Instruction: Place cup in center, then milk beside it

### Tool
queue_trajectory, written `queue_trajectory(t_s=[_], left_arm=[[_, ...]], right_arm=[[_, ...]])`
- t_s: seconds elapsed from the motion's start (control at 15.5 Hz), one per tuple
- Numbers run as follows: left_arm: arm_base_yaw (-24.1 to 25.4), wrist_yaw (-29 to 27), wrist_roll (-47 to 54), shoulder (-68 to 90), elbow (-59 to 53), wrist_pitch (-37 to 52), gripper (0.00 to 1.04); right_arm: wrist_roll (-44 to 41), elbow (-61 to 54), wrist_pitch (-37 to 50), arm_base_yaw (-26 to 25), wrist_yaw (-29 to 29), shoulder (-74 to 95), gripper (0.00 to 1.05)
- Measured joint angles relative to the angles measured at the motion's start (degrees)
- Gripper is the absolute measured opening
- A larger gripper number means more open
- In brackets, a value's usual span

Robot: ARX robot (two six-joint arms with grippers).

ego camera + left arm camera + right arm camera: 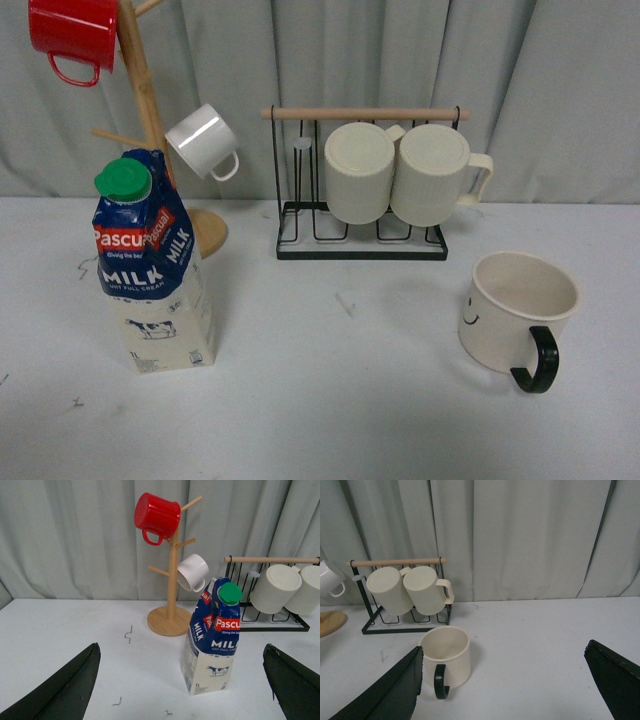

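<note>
Nearest the robot, both pincers hang released and empty above the table [300,440]. The left gripper [181,650] has its dark fingers [65,690] spread wide with the milk [212,640] framed between them. The right gripper [505,647] is just as wide, with the cup [446,655] close by one finger. That split looks deliberate, each arm facing the thing on its own side, jaws wide enough to pass around it. Taking the black wire rack [360,257] as the mark, the cup [518,310] stands upright in front of it and beyond its right end. Its black handle is turned toward the robot and the smiley toward the middle, so neither rim nor handle is blocked for a grasp. The milk [150,265] stands upright in front of the rack and past its left end, green cap on. Between the two, straight in front of the rack, lies the bare center [340,375]. It holds nothing, so neither step is done, and I judge the cup goes first. The corner marks are too small to trace in full. On the rack two ribbed mugs [400,172] lie sideways on the prongs under a wooden rod, stored and not wanted. Left of the rack, partly behind the milk, a wooden mug tree [140,80] carries a red mug [72,35] and a white mug [203,142]. Farthest back is a grey curtain [560,60].
</note>
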Motion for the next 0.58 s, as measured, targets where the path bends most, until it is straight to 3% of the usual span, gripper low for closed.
queue_trajectory(t_s=[0.58], left_arm=[[0.00, 0.00, -0.02, 0.00, 0.00, 0.00, 0.98]], right_arm=[[0.00, 0.00, 0.00, 0.00, 0.00, 0.00, 0.98]])
